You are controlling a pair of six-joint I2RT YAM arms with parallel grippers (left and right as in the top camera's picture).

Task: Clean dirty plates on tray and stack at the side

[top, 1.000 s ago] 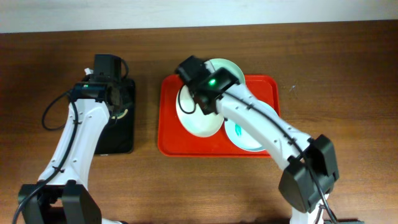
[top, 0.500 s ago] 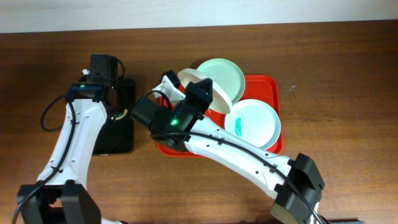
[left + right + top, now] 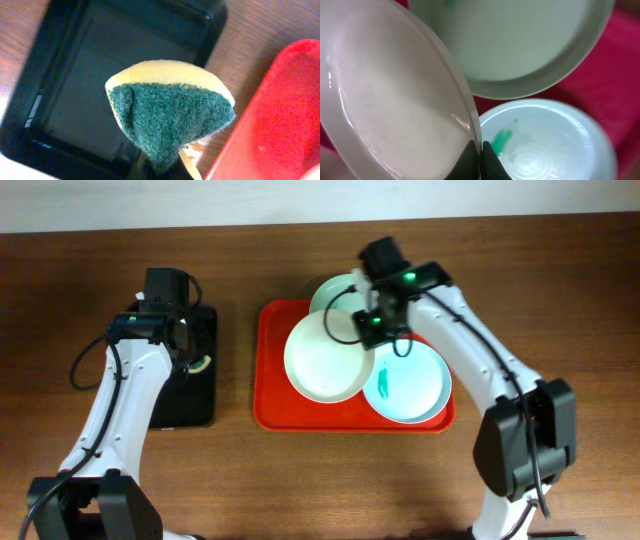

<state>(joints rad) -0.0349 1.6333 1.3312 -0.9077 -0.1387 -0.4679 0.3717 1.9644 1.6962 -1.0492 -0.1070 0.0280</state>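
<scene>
The pale white plate is held over the red tray, and my right gripper is shut on its right rim. In the right wrist view the fingers pinch the white plate's rim. The mint green plate lies at the tray's back, also in the right wrist view. The light blue plate with a teal smear lies at the tray's right. My left gripper is shut on a yellow and green sponge over the black tray.
A smaller black tray stands left of the red tray; it shows in the left wrist view. Bare brown wood table surrounds both trays.
My right arm has swung back from the tray's left side to the back right, carrying the white plate, which now lies flatter over the tray. The left arm has not moved.
</scene>
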